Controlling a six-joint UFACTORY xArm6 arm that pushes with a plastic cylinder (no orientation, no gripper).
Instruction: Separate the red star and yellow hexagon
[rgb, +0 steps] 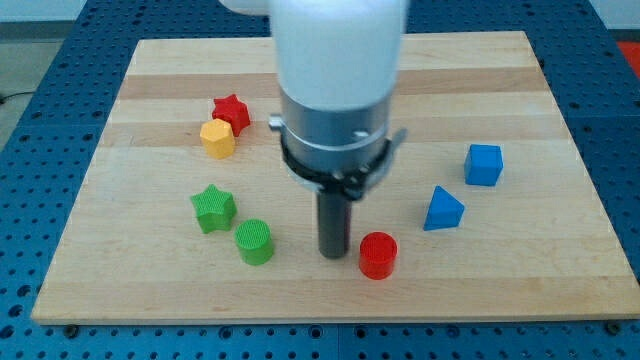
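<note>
The red star and the yellow hexagon sit touching in the upper left part of the wooden board, the hexagon just below and slightly left of the star. Bare wood lies between this pair and the board's left and top edges, and also on their right as far as the arm. Lower down, the green star and the green cylinder lie near each other, nearer the bottom edge. In the middle, my arm comes straight down from the view's top, and my tip rests on the board just left of the red cylinder, well apart from the red star and yellow hexagon. I carry no pincer, only the rod, holding nothing. Further right lie the blue triangular block and the blue cube, with open wood beyond them toward the right edge.
</note>
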